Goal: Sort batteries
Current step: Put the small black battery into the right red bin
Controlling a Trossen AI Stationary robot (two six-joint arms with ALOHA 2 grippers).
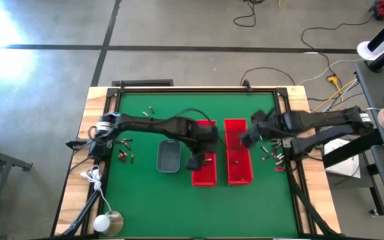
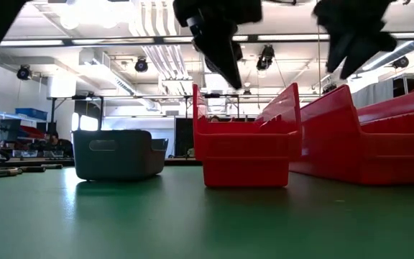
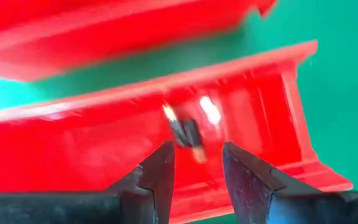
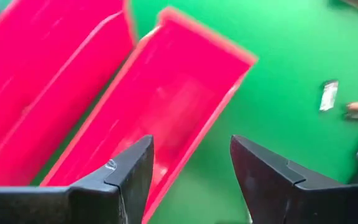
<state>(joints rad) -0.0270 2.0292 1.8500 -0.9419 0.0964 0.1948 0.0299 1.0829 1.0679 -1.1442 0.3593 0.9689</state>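
Observation:
Two long red bins stand side by side mid-table, the left bin (image 1: 207, 175) and the right bin (image 1: 239, 167). My left gripper (image 1: 195, 162) is open above the left bin (image 3: 92, 149). A small dark battery with a silvery end (image 3: 184, 132) shows blurred inside this bin, just beyond the fingertips and apart from them. My right gripper (image 1: 245, 141) is open and empty above the right bin (image 4: 179, 93). Loose batteries lie on the green mat at the left (image 1: 127, 155) and at the right (image 1: 272, 155); some also show in the right wrist view (image 4: 328, 94).
A small grey tray (image 1: 168, 157) stands just left of the left red bin. More batteries lie near the mat's far left (image 1: 149, 110). A black frame (image 1: 95, 107) edges the green mat. In the low view both grippers hang above the bins' rims (image 2: 244, 129).

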